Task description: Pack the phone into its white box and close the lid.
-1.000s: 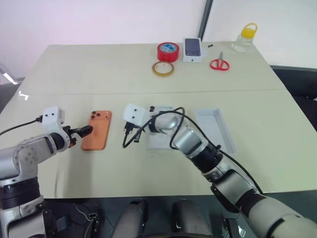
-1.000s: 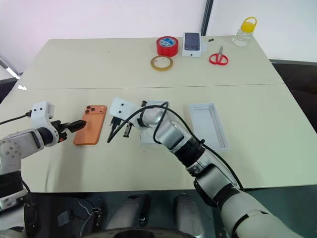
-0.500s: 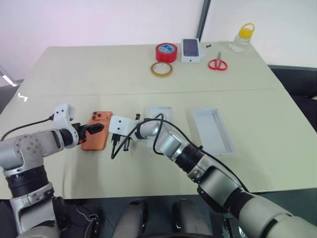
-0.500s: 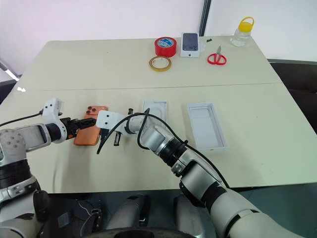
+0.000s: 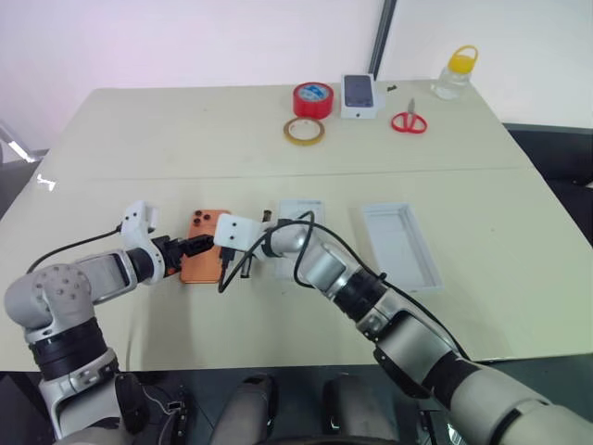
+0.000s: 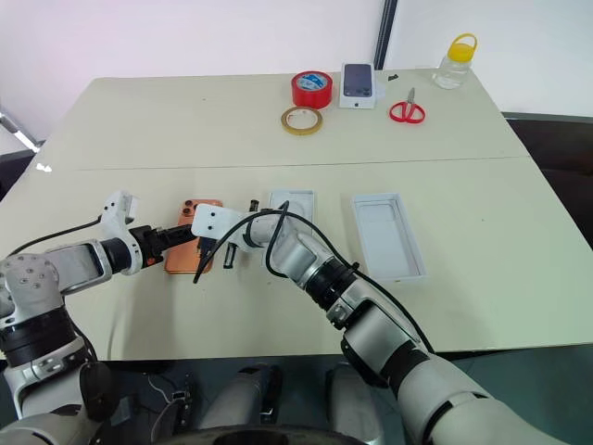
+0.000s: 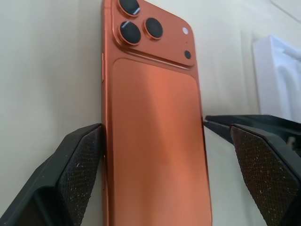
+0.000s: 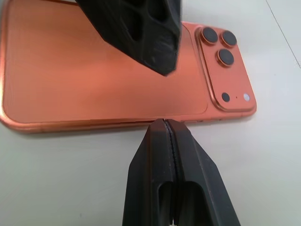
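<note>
The flat orange smartphone (image 7: 153, 136), back up on the cream table (image 5: 278, 139), is straddled by the left gripper (image 7: 162, 181), fingers spread wide. The right gripper (image 8: 164, 129), pressed together, is set against its long edge. Beyond, a shallow white rectangular tray (image 5: 400, 247) is seen.

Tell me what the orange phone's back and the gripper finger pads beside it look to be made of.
The phone: likely matte metal or frosted glass; an even, soft sheen with no sharp reflections, with glossy dark lenses in raised rims. The left gripper fingers: probably black rubber or textured plastic, judging by their fine speckled grain. The right gripper fingers look like smoother black plastic.
</note>
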Controlling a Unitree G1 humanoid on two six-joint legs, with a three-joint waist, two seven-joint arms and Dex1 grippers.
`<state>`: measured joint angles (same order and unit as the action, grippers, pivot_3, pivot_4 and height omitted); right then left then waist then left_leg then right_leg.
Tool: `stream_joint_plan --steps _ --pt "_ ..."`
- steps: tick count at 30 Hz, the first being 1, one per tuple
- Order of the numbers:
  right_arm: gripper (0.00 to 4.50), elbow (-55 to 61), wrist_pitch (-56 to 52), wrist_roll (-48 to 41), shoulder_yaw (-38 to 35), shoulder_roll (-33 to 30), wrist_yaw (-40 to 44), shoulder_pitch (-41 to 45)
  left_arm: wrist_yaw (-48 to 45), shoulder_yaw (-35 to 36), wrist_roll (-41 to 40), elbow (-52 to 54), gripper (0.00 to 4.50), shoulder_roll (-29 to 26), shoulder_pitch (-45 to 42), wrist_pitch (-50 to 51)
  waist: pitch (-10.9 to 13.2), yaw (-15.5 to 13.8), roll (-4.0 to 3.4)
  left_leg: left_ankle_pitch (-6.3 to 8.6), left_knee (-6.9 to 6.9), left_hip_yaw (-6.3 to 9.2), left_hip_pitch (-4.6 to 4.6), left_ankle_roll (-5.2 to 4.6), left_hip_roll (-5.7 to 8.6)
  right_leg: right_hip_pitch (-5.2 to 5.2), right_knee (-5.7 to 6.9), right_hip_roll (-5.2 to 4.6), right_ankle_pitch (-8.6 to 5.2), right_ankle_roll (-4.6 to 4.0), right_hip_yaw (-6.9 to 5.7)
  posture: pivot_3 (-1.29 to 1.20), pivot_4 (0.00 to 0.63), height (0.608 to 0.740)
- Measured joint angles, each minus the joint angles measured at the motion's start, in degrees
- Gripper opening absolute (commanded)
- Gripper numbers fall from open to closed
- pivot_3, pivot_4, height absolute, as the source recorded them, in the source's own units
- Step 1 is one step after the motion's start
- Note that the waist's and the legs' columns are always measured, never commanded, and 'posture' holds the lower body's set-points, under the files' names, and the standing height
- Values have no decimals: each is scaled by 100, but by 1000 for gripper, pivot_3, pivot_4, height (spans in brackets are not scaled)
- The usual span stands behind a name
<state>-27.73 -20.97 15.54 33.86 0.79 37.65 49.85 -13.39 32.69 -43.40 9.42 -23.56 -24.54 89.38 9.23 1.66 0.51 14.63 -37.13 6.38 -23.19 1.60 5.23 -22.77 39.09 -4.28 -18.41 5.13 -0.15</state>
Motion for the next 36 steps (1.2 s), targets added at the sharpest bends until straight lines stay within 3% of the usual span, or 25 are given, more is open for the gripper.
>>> stream_joint_plan --steps 9,19,22,23,31,34,36 --pt "0 195 -117 63 -42 -20 6 -171 288 209 -714 -384 4451 120 -109 116 -1 5 2 0 0 0 0 0 0 1 0 0 0 0 0 0 150 740" --pt "0 415 -186 127 -13 -20 95 -354 692 393 -985 -540 4451 142 -209 236 -1 56 2 0 0 0 0 0 -2 1 1 2 0 0 0 0 150 740" --pt "0 460 -196 152 6 -23 101 -374 809 440 -1041 -586 3671 142 -209 247 -1 72 2 0 0 0 0 1 -3 1 1 3 0 0 0 0 150 740" --pt "0 475 -196 167 14 -25 106 -378 868 461 -1041 -604 3220 142 -200 247 -1 75 2 0 0 0 -2 1 -3 1 2 4 0 0 0 0 150 740" --pt "0 518 -197 205 19 -48 164 -397 1015 548 -1101 -605 3220 183 -171 260 -1 81 3 -1 0 0 -2 1 -4 1 1 5 0 0 1 0 150 740" --pt "0 595 -222 220 22 -73 197 -431 1078 658 -1120 -608 2367 231 -150 262 -1 81 3 -1 0 0 -2 1 -5 1 1 5 0 0 1 0 150 740" --pt "0 655 -242 221 22 -85 213 -468 1133 705 -1119 -624 1433 239 -78 266 -1 85 3 -1 1 0 -3 2 -6 1 2 7 0 0 1 0 150 740"
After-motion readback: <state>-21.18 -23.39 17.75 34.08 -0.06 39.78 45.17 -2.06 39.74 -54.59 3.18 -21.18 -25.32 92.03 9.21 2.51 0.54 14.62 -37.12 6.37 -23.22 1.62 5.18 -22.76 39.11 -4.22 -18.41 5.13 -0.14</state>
